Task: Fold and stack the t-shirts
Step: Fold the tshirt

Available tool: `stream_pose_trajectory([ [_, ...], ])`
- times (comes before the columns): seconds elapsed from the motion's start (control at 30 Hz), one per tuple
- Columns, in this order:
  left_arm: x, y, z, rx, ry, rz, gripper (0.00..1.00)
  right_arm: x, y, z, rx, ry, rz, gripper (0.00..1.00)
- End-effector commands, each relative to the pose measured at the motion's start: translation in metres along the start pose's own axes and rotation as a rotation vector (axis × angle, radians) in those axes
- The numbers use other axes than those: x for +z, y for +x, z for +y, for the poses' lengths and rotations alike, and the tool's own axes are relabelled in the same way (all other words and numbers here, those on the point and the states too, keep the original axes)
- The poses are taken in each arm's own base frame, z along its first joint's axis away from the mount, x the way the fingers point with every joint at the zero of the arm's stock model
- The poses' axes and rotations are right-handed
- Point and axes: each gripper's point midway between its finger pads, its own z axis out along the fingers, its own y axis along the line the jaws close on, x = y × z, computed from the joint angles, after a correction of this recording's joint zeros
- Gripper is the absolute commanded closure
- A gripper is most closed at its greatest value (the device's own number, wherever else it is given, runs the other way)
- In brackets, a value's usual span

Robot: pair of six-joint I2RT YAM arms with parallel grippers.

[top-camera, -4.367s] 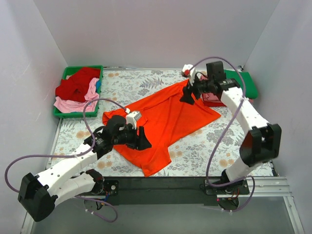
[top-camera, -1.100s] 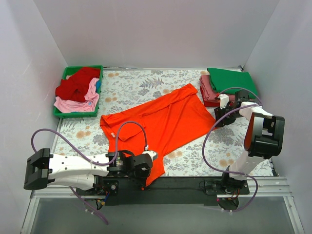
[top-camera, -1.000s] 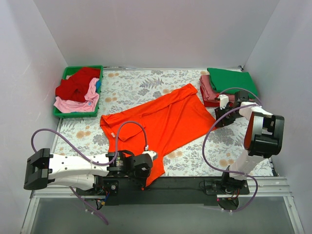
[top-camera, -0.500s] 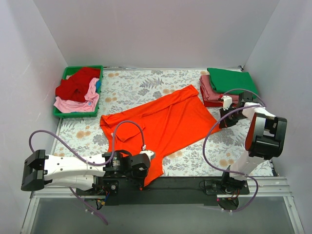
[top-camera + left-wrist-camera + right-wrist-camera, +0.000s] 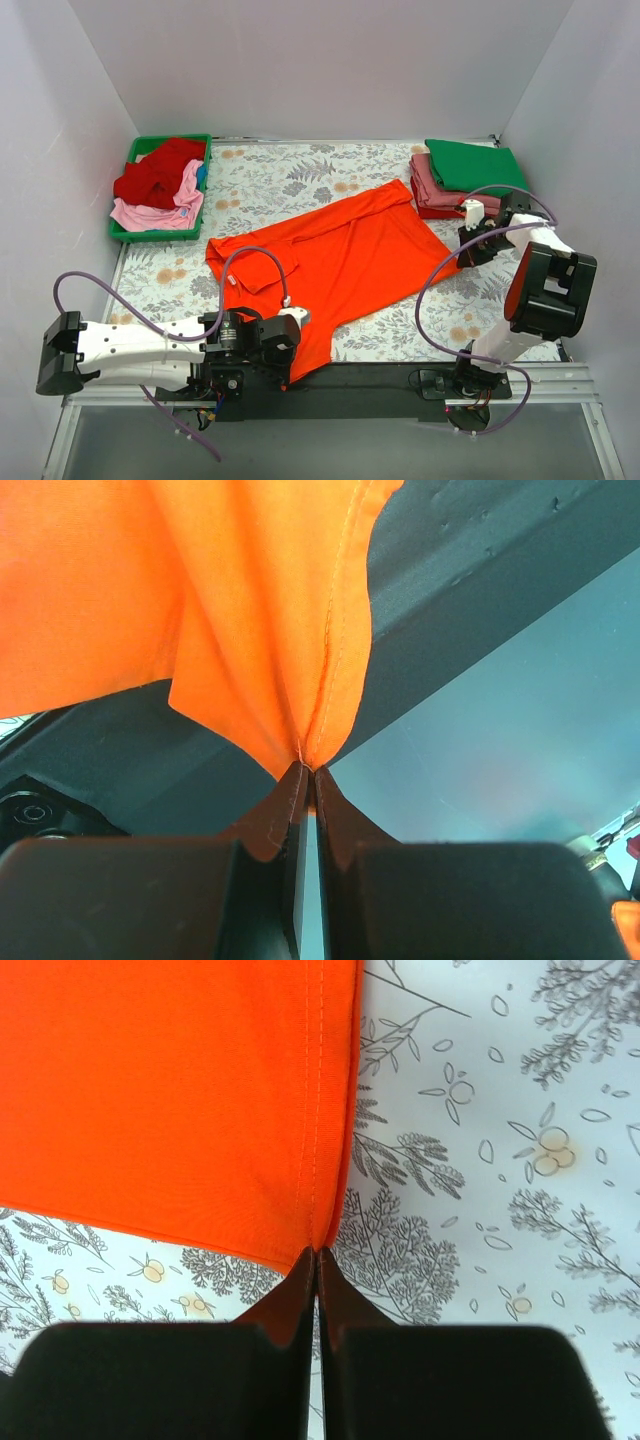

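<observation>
Orange shirt lying spread out mid table, long axis running diag, near-left to far-right. L gripper pinching its near corner at the front edge, jaws nearly closed on cloth. R gripper clamping the right hem corner, closed tight. Folded stack sitting far-right, green shirt on top.

Everything is being lit brightly and evenly from above, with only faint, soft shadows being cast on the tabletop. Just beyond the left hand, the grey background is being blurred. Ahead of the right hand, the printed pattern is being rendered sharply, while its fingers are being left near black.
</observation>
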Motion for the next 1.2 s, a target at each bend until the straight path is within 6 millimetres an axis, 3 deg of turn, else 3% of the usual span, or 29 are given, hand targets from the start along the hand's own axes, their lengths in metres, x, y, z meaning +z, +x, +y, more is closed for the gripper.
stream_pose_trajectory([
  [0.0, -0.003, -0.001, -0.007, -0.005, 0.016, 0.005, 1.00, -0.019, -0.003, -0.004, -0.022, 0.035, -0.027, 0.99],
  [0.1, -0.001, -0.002, -0.010, 0.004, 0.024, 0.005, 1.00, -0.023, -0.005, -0.007, -0.019, 0.042, -0.038, 0.99],
  [0.4, 0.000, -0.009, -0.015, 0.019, 0.031, -0.016, 1.00, -0.014, -0.011, 0.008, -0.001, -0.078, -0.072, 0.99],
  [0.8, 0.005, -0.022, -0.006, 0.027, -0.058, -0.057, 1.00, -0.014, -0.029, 0.012, -0.002, -0.134, -0.127, 0.99],
  [1.17, -0.004, -0.041, -0.002, -0.001, -0.099, -0.140, 1.00, -0.014, -0.042, 0.015, 0.004, -0.180, -0.163, 0.99],
])
